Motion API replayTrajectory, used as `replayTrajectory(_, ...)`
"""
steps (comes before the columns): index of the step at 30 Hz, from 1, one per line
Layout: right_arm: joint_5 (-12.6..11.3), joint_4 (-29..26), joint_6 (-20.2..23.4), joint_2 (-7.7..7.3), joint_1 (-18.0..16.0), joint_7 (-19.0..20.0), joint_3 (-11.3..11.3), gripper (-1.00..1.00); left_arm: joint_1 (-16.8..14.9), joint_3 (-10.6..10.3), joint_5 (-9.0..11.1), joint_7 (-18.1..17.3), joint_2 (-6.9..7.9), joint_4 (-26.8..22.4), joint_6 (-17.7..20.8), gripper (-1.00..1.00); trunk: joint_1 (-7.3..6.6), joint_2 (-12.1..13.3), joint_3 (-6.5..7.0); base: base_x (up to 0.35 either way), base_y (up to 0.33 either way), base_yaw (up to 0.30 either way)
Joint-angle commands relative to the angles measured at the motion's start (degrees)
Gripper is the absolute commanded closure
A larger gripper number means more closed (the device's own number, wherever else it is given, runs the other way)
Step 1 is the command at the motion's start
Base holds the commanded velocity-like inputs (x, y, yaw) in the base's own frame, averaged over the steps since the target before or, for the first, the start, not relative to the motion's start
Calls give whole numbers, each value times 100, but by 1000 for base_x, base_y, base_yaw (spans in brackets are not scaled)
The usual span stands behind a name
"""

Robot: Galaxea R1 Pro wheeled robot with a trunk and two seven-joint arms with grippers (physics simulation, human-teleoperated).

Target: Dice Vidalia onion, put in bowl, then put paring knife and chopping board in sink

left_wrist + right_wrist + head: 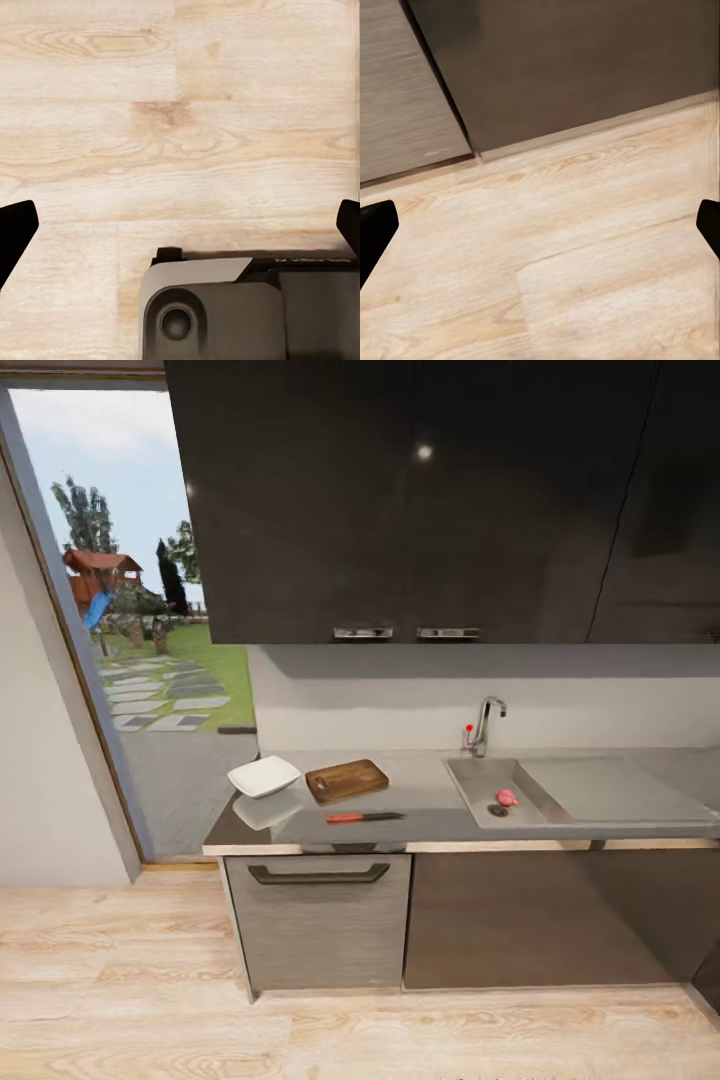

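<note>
In the head view the pinkish Vidalia onion lies in the steel sink beside the round drain. Left of the sink, on the dark grey countertop, rests the brown chopping board. The red-handled paring knife lies in front of the board near the counter's front edge. The white bowl stands at the counter's left end. My left gripper is open over the wooden floor, above part of my base. My right gripper is open too, facing the floor near the cabinet fronts.
A chrome tap with a red-tipped lever stands behind the sink, and the drainboard extends right. Dark wall cabinets hang above. A drawer front with a handle sits under the counter. A glass door opens left. Wooden floor lies between me and the cabinets.
</note>
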Motion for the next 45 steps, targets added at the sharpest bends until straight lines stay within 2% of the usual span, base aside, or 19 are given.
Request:
replayTrajectory(1, -49, 1, -16, 3, -1, 16, -5, -100, 0, -4, 3, 0, 1, 3, -22, -100, 2, -3, 3, 0, 0, -267)
replayTrajectory(13, -49, 1, -16, 3, -1, 14, -2, -100, 0, -3, -2, 0, 4, 3, -19, -100, 2, -3, 55, 3, 0, -236)
replayTrajectory(36, 9, 4, -18, 2, -1, 28, 11, -100, 0, -1, -6, 7, 1, 3, -18, -100, 2, -3, 62, 203, -150, -10)
replayTrajectory(41, 8, 1, -25, 13, -1, 37, 13, -100, 0, -10, -6, 0, 15, 7, -26, -100, 2, -3, 62, 33, -21, 0)
replayTrajectory(45, 45, -306, -26, 28, -1, 35, 7, -100, 0, -10, -6, 0, 18, 14, -27, -100, 2, -3, 62, 1, 0, 0)
